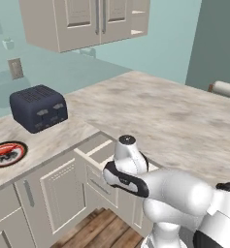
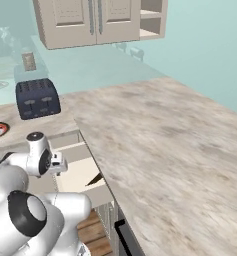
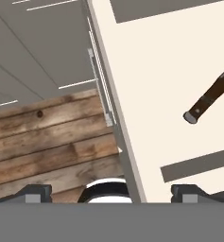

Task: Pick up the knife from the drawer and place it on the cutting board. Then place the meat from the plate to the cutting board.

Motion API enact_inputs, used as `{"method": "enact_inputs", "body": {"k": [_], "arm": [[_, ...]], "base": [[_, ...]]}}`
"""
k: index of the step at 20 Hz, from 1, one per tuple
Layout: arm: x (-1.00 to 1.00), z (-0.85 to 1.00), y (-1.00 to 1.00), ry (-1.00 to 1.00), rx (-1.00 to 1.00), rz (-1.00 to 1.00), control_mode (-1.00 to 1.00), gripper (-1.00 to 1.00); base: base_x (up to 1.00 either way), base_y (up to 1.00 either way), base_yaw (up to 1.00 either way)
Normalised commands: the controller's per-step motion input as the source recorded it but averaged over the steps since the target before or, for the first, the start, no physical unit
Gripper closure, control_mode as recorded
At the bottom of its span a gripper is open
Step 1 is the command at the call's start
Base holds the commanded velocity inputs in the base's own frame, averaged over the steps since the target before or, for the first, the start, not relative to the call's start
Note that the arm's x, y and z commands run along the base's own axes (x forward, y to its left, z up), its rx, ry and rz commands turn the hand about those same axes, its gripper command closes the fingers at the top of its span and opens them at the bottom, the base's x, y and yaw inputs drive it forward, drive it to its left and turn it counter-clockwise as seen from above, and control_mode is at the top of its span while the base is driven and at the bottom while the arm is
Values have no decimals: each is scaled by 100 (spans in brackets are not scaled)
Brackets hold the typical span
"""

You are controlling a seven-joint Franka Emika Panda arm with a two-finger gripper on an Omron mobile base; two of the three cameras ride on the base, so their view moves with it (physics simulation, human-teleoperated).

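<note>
Your open cream-beige drawer [image 3: 179,71] holds the small brown-handled knife [image 3: 209,97] at its far side; your white arm's hand [image 3: 111,193], fingers spread wide and empty, straddles the front edge and risks striking it descending.

Arm folded low, gripper [image 3: 109,194] pointed straight down, jaws spread wide.
The white elbow is bent close ahead of the base, the wrist is turned downward, and nothing is held between the two dark fingertips [image 3: 35,193].
</note>
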Motion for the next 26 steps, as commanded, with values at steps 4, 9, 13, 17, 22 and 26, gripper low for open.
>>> {"method": "enact_inputs", "body": {"k": [4, 9, 13, 17, 22, 26], "arm": [[33, -27, 0, 0, 0, 2, -100, -100], [35, -17, 0, 0, 0, 0, -100, -100], [38, -19, 0, 3, 0, 0, -100, -100], [23, -20, 0, 1, 0, 0, -100, -100], [7, -27, 4, 0, 0, 0, -100, -100], [0, -44, 12, 0, 0, 0, -100, -100]], "base": [[0, 0, 0], [0, 0, 0], [0, 0, 0], [0, 0, 0], [0, 0, 0], [0, 0, 0]]}}
